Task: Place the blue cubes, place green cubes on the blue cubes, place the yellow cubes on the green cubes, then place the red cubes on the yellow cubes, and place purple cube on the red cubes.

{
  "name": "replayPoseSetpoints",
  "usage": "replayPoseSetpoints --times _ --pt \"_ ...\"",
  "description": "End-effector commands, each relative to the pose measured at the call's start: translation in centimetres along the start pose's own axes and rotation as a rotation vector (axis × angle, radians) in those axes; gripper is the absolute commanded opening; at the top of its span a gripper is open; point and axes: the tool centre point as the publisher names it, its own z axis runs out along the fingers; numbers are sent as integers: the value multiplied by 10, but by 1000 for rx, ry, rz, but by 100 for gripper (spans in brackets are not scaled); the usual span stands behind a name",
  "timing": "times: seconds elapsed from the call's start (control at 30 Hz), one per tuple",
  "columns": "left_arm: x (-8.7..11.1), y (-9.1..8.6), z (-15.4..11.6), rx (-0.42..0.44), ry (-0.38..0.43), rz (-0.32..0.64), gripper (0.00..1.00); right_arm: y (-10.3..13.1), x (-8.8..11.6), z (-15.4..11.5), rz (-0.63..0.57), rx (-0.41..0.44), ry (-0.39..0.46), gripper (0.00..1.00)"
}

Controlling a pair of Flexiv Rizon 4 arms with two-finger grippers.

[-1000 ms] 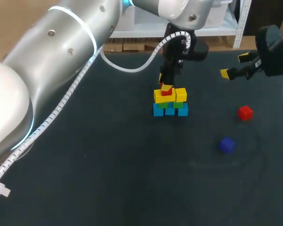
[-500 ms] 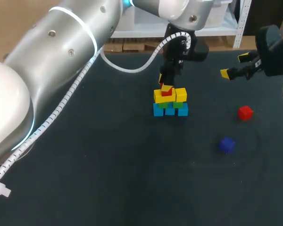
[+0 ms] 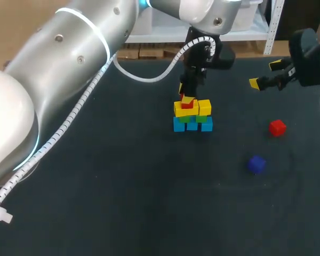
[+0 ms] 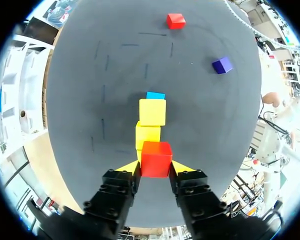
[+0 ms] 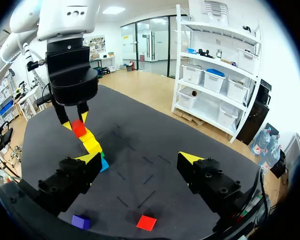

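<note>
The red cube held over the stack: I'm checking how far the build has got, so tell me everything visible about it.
The small, glossy red cube looks like solid plastic or painted wood, with crisp edges and no markings. The left end effector is shut on it, gripping two opposite sides. It sits directly above the yellow cubes and looks slightly tilted in the head view. Whether it rests on them yet cannot be told.

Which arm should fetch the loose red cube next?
Right, probably. The right pincer is open and hangs over the same side of the table as the loose red cube; the left pincer is shut on the held red cube at the stack.
</note>
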Motion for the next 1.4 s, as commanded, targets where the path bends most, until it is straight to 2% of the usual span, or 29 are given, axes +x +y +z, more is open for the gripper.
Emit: replayPoseSetpoints --times 0.03,0.43,0.57,0.63,0.7,1.17,1.23,1.3,1.4 --pt "-3 4 -1 7 6 -1 42 -1 1 0 -1 -6 -4 100" --pt "-4 4 -1 8 -1 -4 40 -1 1 0 -1 -6 -4 100" --pt "-4 5 0 -2 6 -2 36 -1 1 0 -1 -6 -4 100" --pt "-4 5 -1 -6 6 -1 28 -1 1 0 -1 -6 -4 100" --pt "-4 5 -1 -9 7 -1 26 -1 1 0 -1 -6 -4 100" --pt "-3 8 -1 -12 8 -4 29 -1 1 0 -1 -6 -4 100" --pt "-3 8 -1 -13 9 -3 31 -1 1 0 -1 -6 -4 100" --pt "-3 8 -1 -12 10 -2 38 -1 1 0 -1 -6 -4 100" --pt "-3 8 -1 -12 9 0 35 -1 1 0 -1 -6 -4 100"
